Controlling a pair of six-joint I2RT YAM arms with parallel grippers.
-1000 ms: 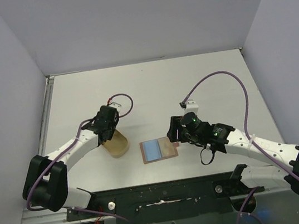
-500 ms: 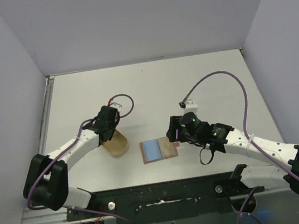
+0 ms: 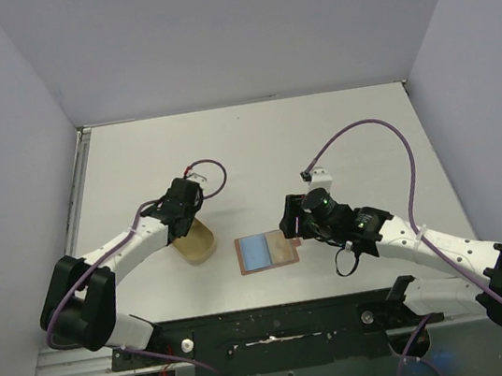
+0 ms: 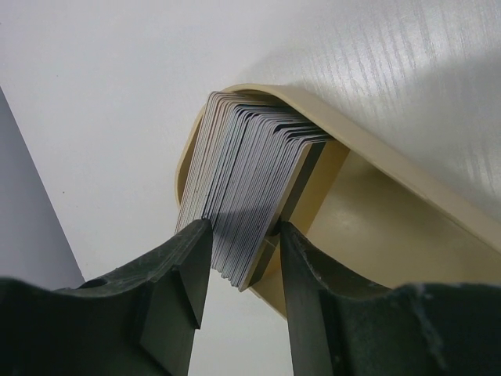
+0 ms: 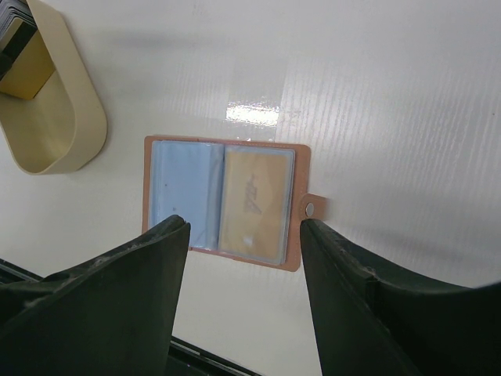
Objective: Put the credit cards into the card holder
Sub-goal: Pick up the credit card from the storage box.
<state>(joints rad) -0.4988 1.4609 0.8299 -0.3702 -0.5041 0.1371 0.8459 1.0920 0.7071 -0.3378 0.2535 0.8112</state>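
White tabletop (image 3: 319, 140) bearing, at left, a pale tan round-ended case (image 4: 391, 227) with a stack of grey-white credit cards (image 4: 243, 172) between the closing left gripper (image 4: 244, 243) jaws. Near it, lying open and flat, a reddish-brown leather-look card holder (image 5: 221, 202), light blue card (image 5: 182, 192) and gold card (image 5: 254, 200) in its pockets. Above, right gripper (image 5: 244, 231), jaws wide apart, empty.

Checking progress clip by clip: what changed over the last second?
The left end effector stayed in place, its fingers closing on the credit cards in the tan case. The right end effector, open card holder and tan case stayed put.
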